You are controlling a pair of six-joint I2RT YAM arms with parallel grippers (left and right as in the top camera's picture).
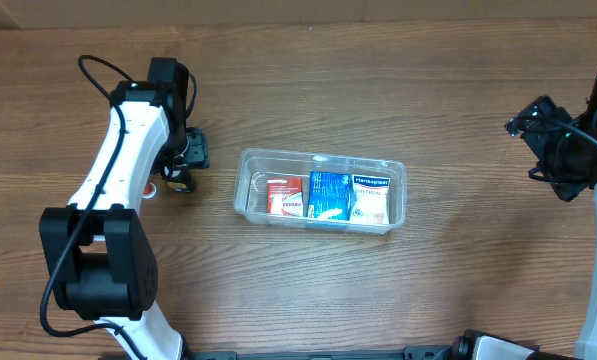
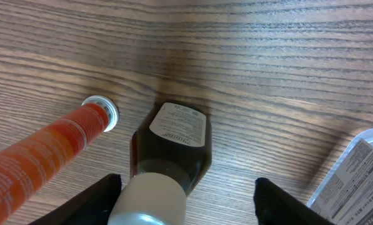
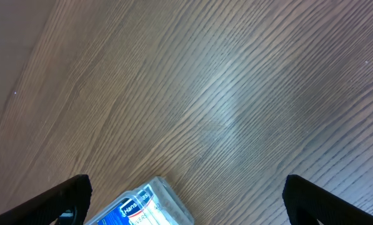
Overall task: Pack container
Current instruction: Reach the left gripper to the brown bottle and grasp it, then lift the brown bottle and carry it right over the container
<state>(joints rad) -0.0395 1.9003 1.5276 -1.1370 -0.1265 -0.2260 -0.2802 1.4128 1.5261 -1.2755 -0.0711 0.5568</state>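
The clear plastic container sits mid-table and holds a red-and-white box, a blue box and a white Hansaplast box side by side. My left gripper is left of it, open. In the left wrist view its fingers straddle the white cap of a dark bottle standing on the table; the cap is close against the left finger. My right gripper is far right, open and empty, with bare table below it.
An orange tube with a white cap lies just left of the bottle, partly showing beside the left arm from overhead. The container's corner is at the right of the left wrist view. Bare wooden table surrounds everything.
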